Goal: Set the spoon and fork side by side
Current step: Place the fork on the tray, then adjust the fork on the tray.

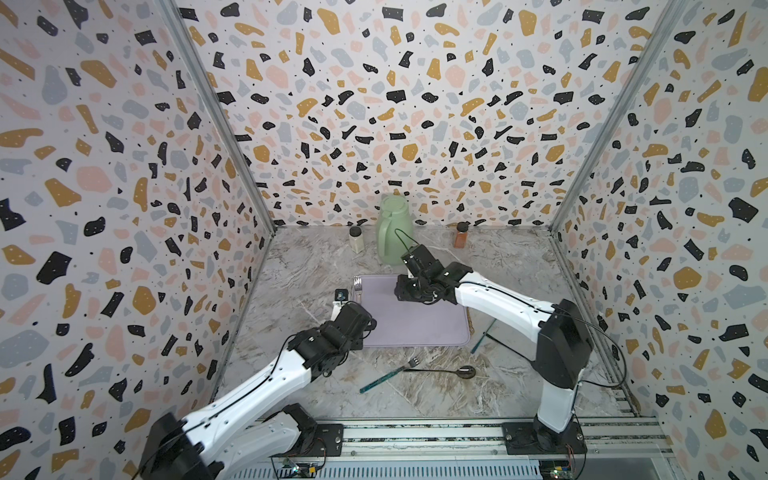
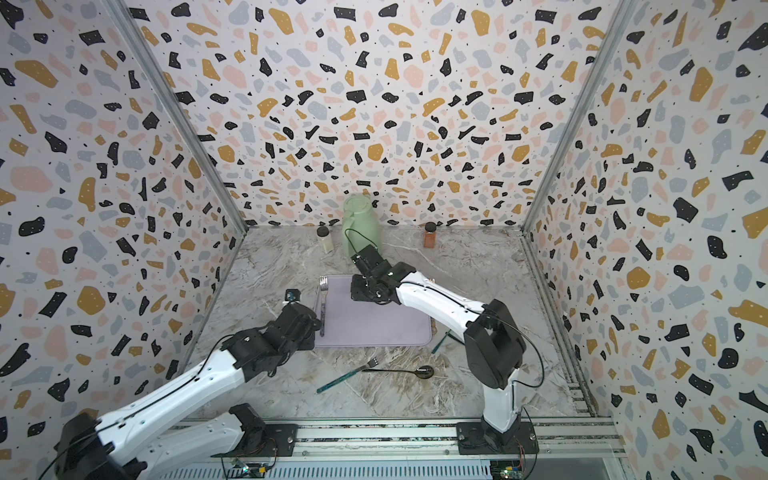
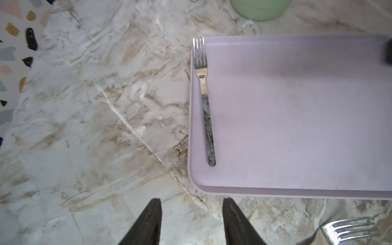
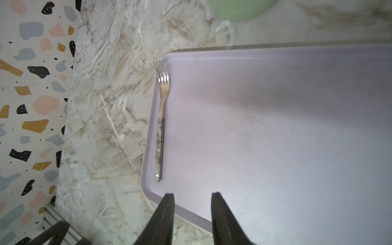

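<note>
A steel fork [image 1: 358, 286] [image 2: 323, 300] with a mottled grey handle lies along the left edge of the lavender tray [image 1: 419, 328], its tines pointing away; it also shows in both wrist views [image 3: 205, 99] [image 4: 160, 127]. A black spoon [image 1: 459, 371] [image 2: 415, 370] lies on the marble table in front of the tray, and neither wrist view shows it. My left gripper [image 3: 192, 200] hangs open and empty over bare marble just off the tray's near-left corner. Above the tray my right gripper [image 4: 193, 194] is open with nothing between its fingers.
A second fork [image 1: 386, 379] [image 3: 350, 230] with a teal handle lies slantwise beside the spoon's handle. Another teal-handled utensil [image 1: 482, 337] lies right of the tray. At the back stand a green jug [image 1: 394, 230], a white shaker [image 1: 356, 240] and an orange jar [image 1: 460, 236].
</note>
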